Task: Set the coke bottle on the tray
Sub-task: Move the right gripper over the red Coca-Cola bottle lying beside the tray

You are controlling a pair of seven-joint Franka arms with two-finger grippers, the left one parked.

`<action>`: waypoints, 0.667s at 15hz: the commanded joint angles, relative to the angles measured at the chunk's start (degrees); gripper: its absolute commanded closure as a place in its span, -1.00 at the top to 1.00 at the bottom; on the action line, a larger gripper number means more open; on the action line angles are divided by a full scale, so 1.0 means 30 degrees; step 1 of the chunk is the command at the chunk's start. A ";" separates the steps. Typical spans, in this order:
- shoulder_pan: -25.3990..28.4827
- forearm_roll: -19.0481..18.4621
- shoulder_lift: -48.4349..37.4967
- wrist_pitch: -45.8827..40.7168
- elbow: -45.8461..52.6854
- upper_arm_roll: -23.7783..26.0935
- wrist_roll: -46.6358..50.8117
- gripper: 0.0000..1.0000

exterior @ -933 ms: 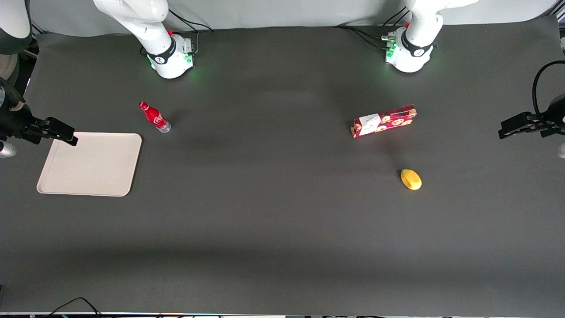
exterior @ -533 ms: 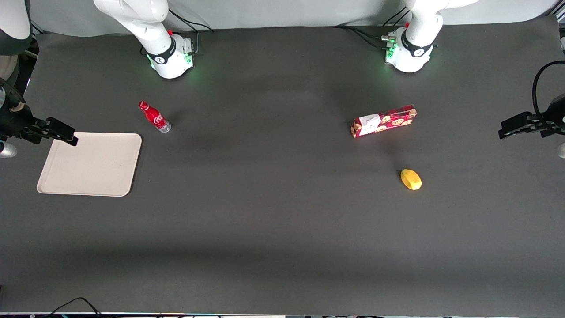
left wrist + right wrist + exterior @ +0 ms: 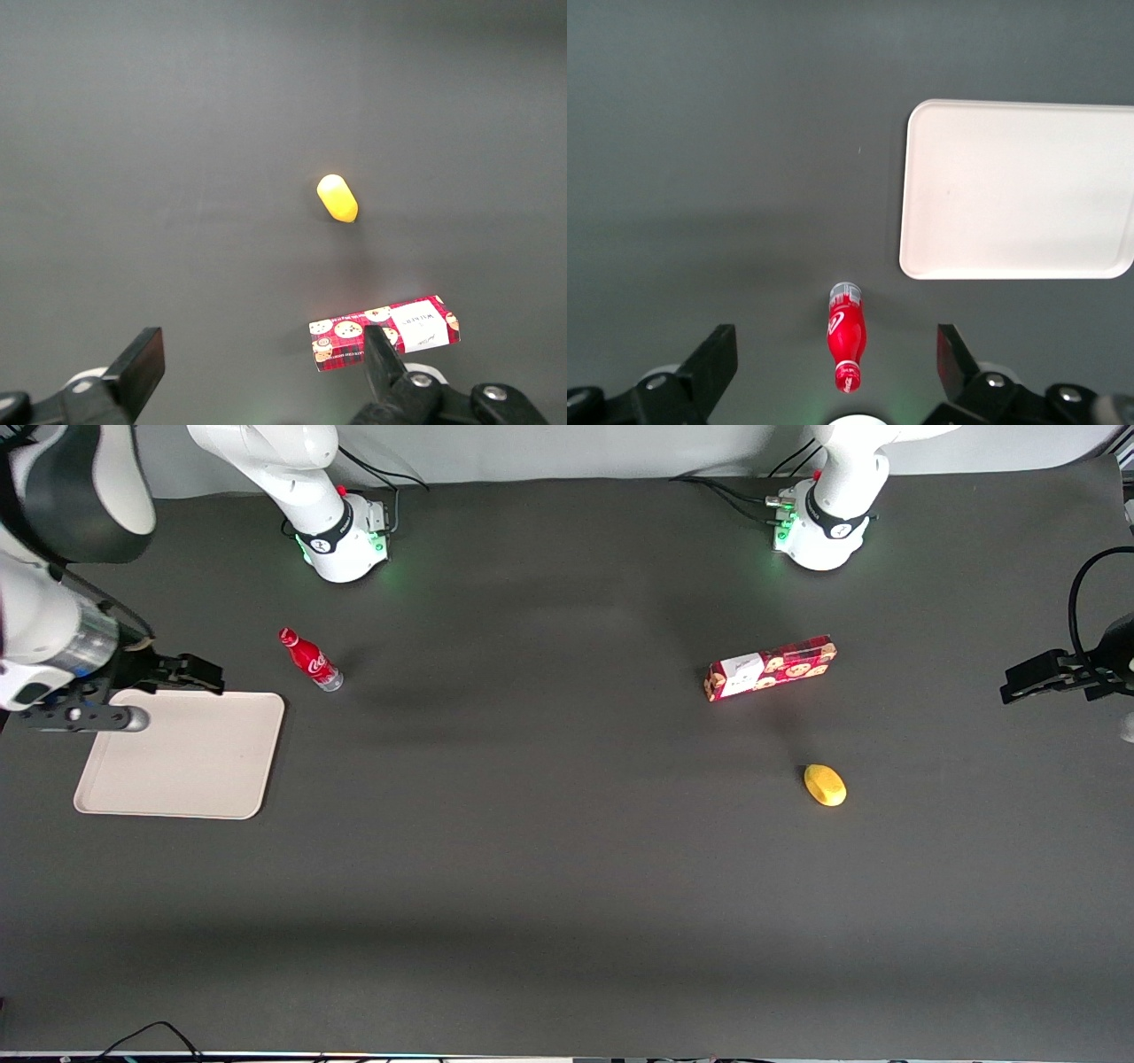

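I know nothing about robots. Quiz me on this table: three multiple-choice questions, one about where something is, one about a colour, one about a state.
1. Where is the coke bottle?
A. on the tray
B. on the table beside the tray
C. held by the gripper

2. What colour is the tray?
A. beige
B. blue
C. green

3. How are the jaws of the gripper above the tray's edge?
A. shut on the bottle
B. shut on the box
C. open, empty

Answers: 1 B, the bottle stands on bare table; 2 A, plainly beige; 3 C, the wrist view shows the fingers spread, the bottle between them ungrasped.
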 commanded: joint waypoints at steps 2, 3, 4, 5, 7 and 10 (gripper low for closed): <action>0.0122 0.0033 -0.4524 0.4070 -0.7723 0.0593 0.0441 1.00; 0.0122 0.0033 -0.4877 0.4512 -0.8605 0.0711 0.0500 1.00; 0.0122 0.0091 -0.5229 0.4893 -0.9484 0.0741 0.0529 1.00; 0.0122 0.0701 -0.5667 0.5361 -1.0392 0.0713 0.0500 1.00; 0.0093 0.1146 -0.6488 0.6647 -1.2354 0.0945 0.0442 1.00; 0.0092 0.1146 -0.7019 0.8495 -1.4438 0.1415 0.0471 1.00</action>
